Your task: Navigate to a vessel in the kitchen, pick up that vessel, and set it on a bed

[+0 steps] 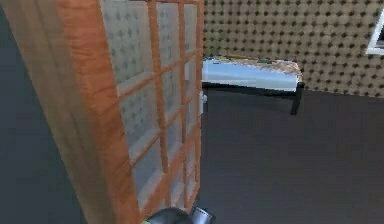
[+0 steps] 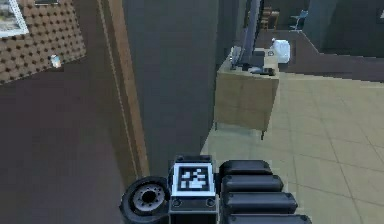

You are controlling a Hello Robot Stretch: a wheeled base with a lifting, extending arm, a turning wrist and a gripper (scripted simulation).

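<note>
Facing a glass-paned wooden door (image 1: 130, 100) up close, the bed (image 1: 252, 74) lying beyond against the patterned wall (image 1: 300, 35). Gripper (image 2: 150, 200) sits low beside the door edge; can't tell its grip or whether it holds a vessel.

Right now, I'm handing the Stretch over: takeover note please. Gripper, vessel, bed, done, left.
Gripper: low at the arm side view's bottom edge; cannot tell whether it holds anything.
Bed: ahead across dark floor, by the patterned wall, past the glass-paned wooden door close on the forward view's left.
White rounded thing by the top of a light cabinet on tiled floor: maybe a vessel, too small to tell.
Done: bed in sight.
Left: confirm the vessel, round the door, set it on the bed.
</note>
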